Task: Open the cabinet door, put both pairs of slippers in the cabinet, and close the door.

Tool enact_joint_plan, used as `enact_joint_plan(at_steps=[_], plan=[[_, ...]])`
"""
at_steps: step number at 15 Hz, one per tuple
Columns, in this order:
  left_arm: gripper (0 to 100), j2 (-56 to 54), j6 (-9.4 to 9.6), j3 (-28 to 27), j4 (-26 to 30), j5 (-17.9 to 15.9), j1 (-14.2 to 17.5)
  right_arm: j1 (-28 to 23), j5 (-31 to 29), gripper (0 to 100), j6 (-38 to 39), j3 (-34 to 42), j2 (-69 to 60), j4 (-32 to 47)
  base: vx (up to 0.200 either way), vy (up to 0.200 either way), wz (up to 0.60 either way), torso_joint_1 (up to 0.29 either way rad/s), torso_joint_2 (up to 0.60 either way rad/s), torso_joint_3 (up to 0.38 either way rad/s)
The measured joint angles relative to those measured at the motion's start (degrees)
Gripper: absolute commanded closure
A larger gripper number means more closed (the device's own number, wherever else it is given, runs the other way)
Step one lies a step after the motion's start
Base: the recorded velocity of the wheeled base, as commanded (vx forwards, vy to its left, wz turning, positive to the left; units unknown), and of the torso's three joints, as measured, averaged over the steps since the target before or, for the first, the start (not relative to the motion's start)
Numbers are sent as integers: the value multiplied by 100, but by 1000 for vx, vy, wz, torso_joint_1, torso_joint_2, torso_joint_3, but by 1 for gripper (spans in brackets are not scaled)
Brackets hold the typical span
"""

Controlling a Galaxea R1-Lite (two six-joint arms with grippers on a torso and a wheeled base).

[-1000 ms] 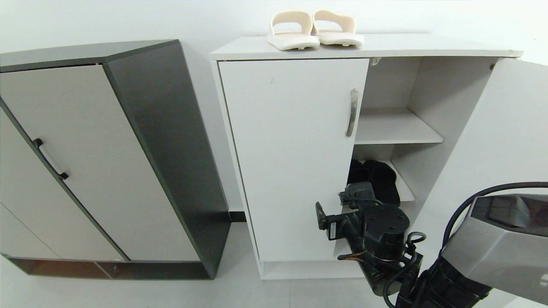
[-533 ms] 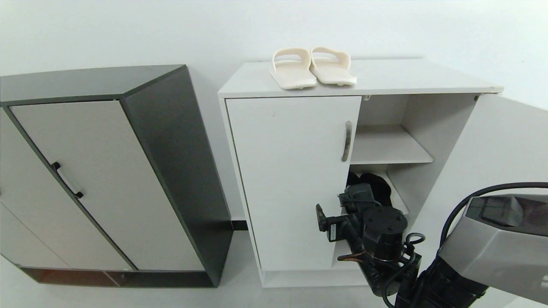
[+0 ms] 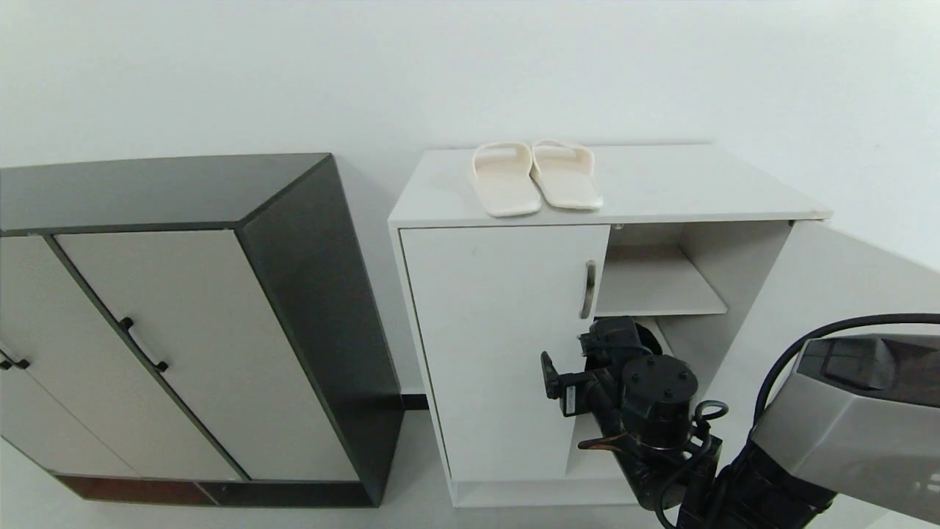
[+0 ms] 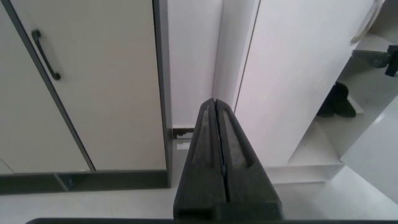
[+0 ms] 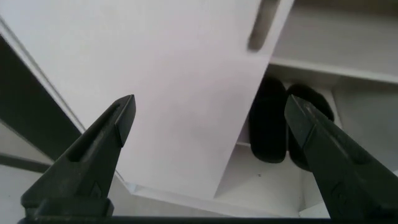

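Head view showed the right door (image 3: 844, 294) standing wide open on the white cabinet (image 3: 499, 330), cream slippers (image 3: 534, 176) paired on top, black slippers (image 5: 273, 127) on the lower shelf, right gripper (image 5: 210, 102) spread, left gripper (image 4: 214, 102) closed empty.

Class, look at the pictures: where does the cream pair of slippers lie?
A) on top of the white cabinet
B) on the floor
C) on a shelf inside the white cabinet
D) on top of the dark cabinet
A: the cream slippers lie side by side on the top of the white cabinet, while the black pair sits inside on a lower shelf.
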Motion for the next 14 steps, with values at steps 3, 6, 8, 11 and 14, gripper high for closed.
enact_joint_plan(at_steps=[3, 6, 8, 11, 14], plan=[[100, 0, 0, 0, 0, -2, 0, 5, -5, 0, 0, 10, -2, -9, 0, 0, 0, 191, -507, -312], [100, 2, 0, 0, 2, -2, 0, 7, 0, 0, 0, 34, 0, -39, 0, 0, 0, 209, -522, -313], [100, 2, 0, 0, 0, -2, 0, 7, 0, 0, 0, 39, -2, -44, 0, 0, 0, 227, -535, -312], [100, 2, -16, 0, 0, -2, 0, 7, 6, 0, -2, 43, 0, -44, 0, 0, 0, 237, -557, -320], [100, 2, -18, 0, 0, -2, 0, 7, 124, 0, -6, 61, 0, -274, 0, 0, 0, 261, -590, -334]])
